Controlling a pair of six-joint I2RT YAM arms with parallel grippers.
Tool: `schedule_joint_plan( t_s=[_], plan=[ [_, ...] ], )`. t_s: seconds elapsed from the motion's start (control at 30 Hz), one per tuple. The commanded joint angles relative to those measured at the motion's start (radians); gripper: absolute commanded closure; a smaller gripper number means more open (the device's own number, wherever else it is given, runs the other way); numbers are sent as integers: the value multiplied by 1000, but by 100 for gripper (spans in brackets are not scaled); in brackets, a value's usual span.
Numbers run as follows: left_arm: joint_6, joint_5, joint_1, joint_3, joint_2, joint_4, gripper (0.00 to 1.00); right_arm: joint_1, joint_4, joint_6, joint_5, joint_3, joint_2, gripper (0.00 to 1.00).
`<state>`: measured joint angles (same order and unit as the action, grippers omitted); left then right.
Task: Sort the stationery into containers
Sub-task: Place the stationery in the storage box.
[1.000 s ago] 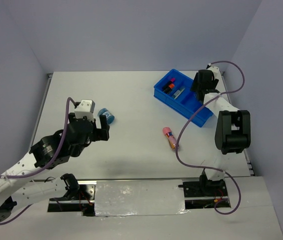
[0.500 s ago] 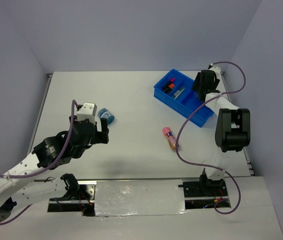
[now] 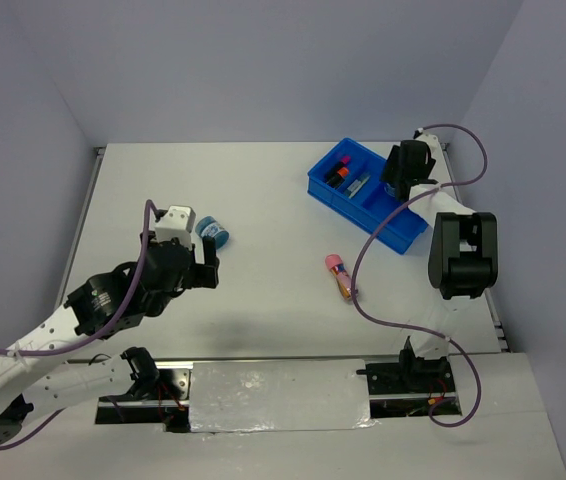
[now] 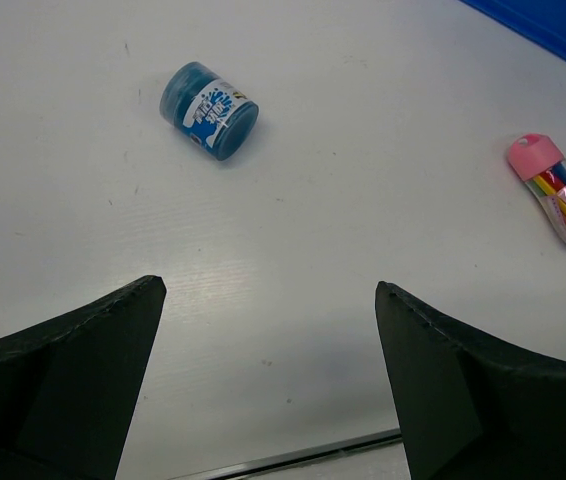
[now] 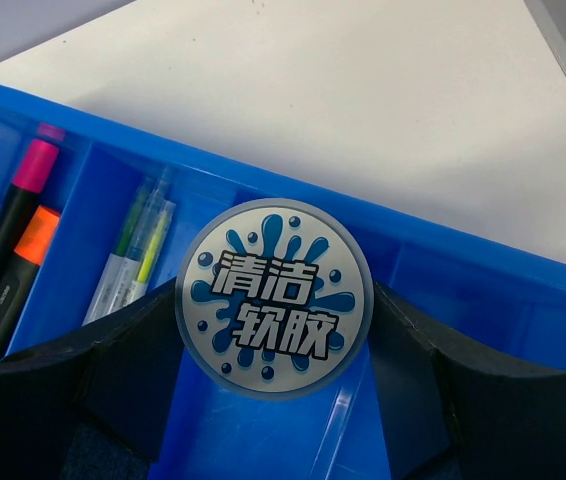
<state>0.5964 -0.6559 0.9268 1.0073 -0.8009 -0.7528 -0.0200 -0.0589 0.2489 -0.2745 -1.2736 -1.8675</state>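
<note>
Squarely between the right gripper's (image 5: 275,335) two black fingers sits a round blue plastic tub with a printed grey-and-blue lid (image 5: 275,298), pinched at its sides, lid facing the wrist camera, and held above the blue rectangular plastic tray (image 5: 483,290). Beneath it one compartment holds black highlighters with pink and orange caps (image 5: 25,215). The next holds thin clear pens (image 5: 135,262), and the tub hangs roughly over the divider beside them, hiding it, so I cannot tell which compartment lies directly below. That is the main hazard. Let go here, the tub could strike the divider, tip onto the pens, or settle in the wrong section, and if it is high above the floor it may bounce and roll. From above, the right gripper (image 3: 404,166) sits at the tray's far edge, near the table's (image 3: 263,180) right side, so a sideways slip could catch the rim. Further out, a second round blue tub with a labelled side (image 4: 209,110) lies tipped on the white table, just ahead of the left gripper (image 4: 268,288), whose jaws stand wide apart and hold nothing. Lying on its side, it could roll away if one finger touches first. A pink-capped clear tube of coloured pencils rests alone mid-table, well apart from both grippers and not yet sorted.
</note>
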Motion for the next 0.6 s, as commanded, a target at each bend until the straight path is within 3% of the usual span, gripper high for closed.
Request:
schedule_joint_plan(
  t_s=[0.0,0.07,0.1,0.13,0.43,0.57],
  plan=[
    [-27,10,0,-9,0,29,1,-3,-68,10,3,-55,14,35],
    [-20,9,0,-9,-4,29,1,-3,-64,16,0,-55,27,20],
    [-15,6,0,-7,-6,27,1,-3,-61,13,1,-55,30,18],
    [-4,3,0,-6,-11,17,1,-3,-53,16,0,-61,30,1],
    [189,-129,-6,13,-102,-49,1,-1,63,65,21,-104,97,0],
    [273,-62,-173,71,-237,15,0,47,235,154,80,-90,273,0]
  ],
)
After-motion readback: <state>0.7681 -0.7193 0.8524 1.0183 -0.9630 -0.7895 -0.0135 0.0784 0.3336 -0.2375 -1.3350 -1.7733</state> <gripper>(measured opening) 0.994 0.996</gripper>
